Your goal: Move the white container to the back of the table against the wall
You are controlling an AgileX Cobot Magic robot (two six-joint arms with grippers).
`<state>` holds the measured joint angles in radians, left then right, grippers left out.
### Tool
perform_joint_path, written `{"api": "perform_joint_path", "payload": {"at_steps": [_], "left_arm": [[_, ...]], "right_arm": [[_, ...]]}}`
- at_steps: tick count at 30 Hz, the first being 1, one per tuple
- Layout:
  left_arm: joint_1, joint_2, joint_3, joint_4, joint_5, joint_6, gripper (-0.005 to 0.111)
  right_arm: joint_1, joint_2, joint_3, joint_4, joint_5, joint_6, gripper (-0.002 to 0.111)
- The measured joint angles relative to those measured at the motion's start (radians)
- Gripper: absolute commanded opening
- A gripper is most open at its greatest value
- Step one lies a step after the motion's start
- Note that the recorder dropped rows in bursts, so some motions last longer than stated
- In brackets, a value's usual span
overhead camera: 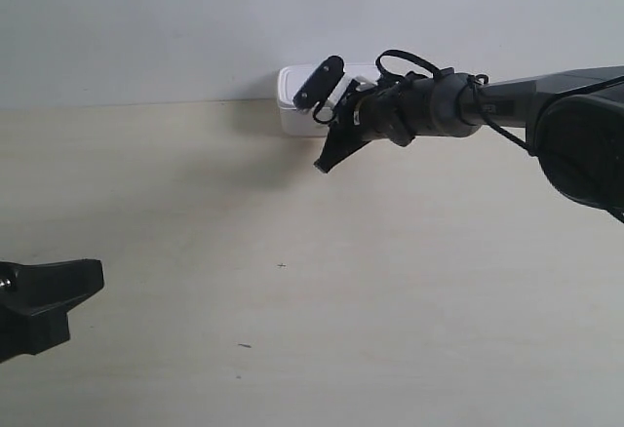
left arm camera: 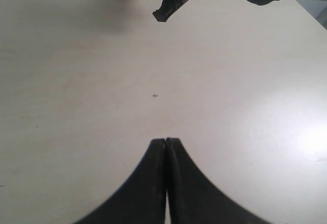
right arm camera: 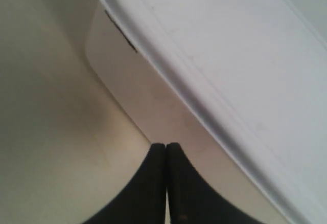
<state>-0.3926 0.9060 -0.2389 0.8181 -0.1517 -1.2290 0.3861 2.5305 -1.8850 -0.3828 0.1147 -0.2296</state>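
We see the white container (overhead camera: 295, 107) at the back of the bench (overhead camera: 195, 232), up vs. the wall (overhead camera: 146, 27), w/ its lid (right arm camera: 230, 55) on. The R tool (right arm camera: 166, 150) is closed, fingers pressed together w/ nothing between them. Its tips are low beside the container's side wall, on the side away from the wall; whether they touch it, we can't tell. The L tool (left arm camera: 166, 144) is also closed & empty, over bare bench, well apart from the container, at the exterior view's lower left.
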Motion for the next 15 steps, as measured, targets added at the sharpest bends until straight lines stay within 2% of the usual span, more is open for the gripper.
{"api": "perform_joint_path", "payload": {"at_steps": [6, 11, 15], "left_arm": [[0.000, 0.000, 0.000, 0.007, 0.002, 0.000, 0.000], [0.000, 0.000, 0.000, 0.007, 0.002, 0.000, 0.000], [0.000, 0.000, 0.000, 0.007, 0.002, 0.000, 0.000]], "right_arm": [[0.000, -0.016, 0.000, 0.154, 0.097, -0.042, 0.000], [0.000, -0.083, 0.048, 0.436, 0.127, -0.220, 0.000], [0.002, -0.195, 0.192, 0.678, 0.069, -0.350, 0.000]]}}
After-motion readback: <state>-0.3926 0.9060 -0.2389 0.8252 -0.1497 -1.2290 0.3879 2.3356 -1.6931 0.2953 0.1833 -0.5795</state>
